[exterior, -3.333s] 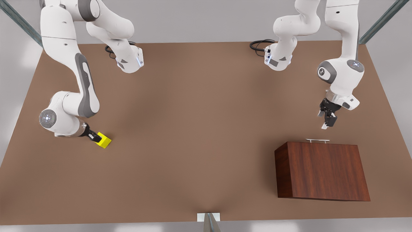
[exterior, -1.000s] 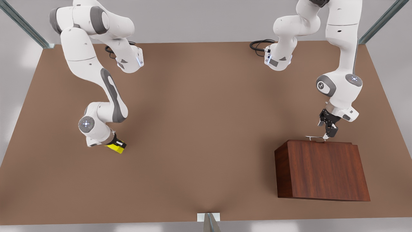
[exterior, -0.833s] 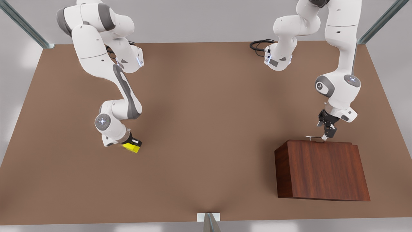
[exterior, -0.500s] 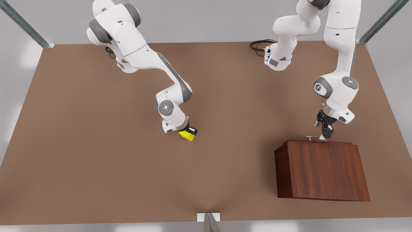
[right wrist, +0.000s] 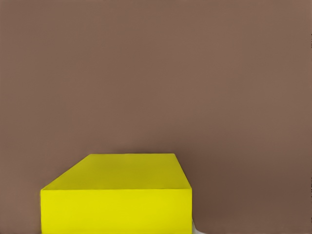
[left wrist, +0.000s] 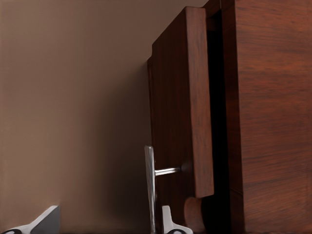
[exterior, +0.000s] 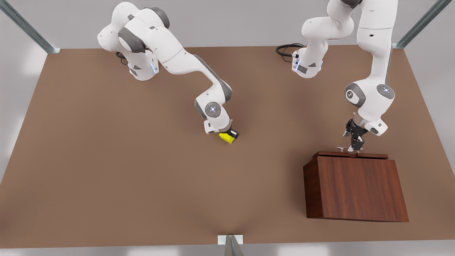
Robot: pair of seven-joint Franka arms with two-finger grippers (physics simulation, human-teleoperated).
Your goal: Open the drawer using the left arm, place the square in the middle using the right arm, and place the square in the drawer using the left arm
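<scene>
Left gripper: at the cabinet's far edge on the front view's right, jaws open wide, one finger hooked behind the handle, a thin silver bar.
Drawer: cracked open; its front stands just off the cabinet body, a dark gap between them.
Pull direction: the bar lies crosswise to the jaws, so a straight pull away from the cabinet face should slide the drawer out.
Right gripper: low over the tabletop near its centre, jaws pinching the square.
Square: a yellow block, held at the jaws; whether it touches the tabletop I cannot tell.
Nearer arm: the right arm has the square; the left is well apart from it, busy at the drawer.
</scene>
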